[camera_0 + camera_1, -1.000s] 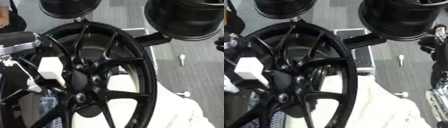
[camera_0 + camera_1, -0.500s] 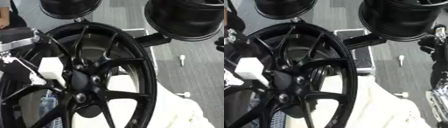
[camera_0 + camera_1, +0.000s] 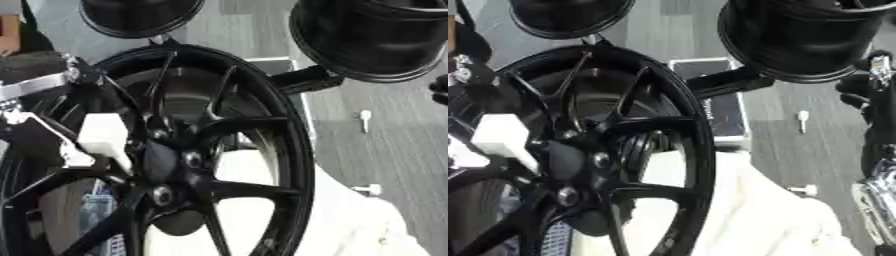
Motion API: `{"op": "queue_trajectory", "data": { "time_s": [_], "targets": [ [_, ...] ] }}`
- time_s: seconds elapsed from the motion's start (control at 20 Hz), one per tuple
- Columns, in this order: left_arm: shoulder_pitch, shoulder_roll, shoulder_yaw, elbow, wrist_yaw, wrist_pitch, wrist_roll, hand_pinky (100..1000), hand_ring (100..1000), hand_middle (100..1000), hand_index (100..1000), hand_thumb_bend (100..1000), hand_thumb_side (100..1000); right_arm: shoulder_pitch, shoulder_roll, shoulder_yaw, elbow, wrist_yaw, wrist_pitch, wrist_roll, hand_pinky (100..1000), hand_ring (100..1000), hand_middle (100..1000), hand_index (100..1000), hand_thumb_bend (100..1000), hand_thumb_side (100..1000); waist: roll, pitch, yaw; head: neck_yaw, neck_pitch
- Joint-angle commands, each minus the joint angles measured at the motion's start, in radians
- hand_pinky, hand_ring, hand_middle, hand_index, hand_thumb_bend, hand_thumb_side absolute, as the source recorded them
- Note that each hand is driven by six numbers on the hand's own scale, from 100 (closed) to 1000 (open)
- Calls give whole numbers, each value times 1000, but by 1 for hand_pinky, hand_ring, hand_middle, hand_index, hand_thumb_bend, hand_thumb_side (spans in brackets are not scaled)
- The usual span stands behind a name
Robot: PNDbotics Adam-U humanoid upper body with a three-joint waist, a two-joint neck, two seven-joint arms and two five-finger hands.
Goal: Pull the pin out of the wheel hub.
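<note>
Up close, 1 black wheel hub lies face up, 2 more rims behind; finger states cannot be told.

You have three black wheels in front of you.

One spoked wheel lies close up, two more rims sit behind it, and two small white pieces lie on the grey floor.
</note>
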Motion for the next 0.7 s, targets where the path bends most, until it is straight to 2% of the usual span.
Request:
{"op": "queue_trajectory", "data": {
  "time_s": [0.05, 0.35, 0.7],
  "targets": [
    [-20, 18, 12, -10, 5, 4, 1, 621, 544, 455, 683, 576, 100, -5, -9, -11, -21, 3, -3, -3, 753, 667, 548, 716, 100, 809, 1, -24, -1, 3, -14],
    [-29, 11, 9, -10, 18, 11, 1, 596, 505, 365, 600, 529, 100, -4, -8, -11, -21, 3, -3, -4, 754, 667, 548, 716, 100, 809, 1, -25, -2, 4, -15],
    [-37, 4, 9, -10, 40, 13, 25, 581, 483, 328, 534, 541, 100, -3, -7, -12, -20, 3, -4, -6, 754, 667, 547, 716, 100, 810, 1, -24, -3, 4, -15]
  ]
}}
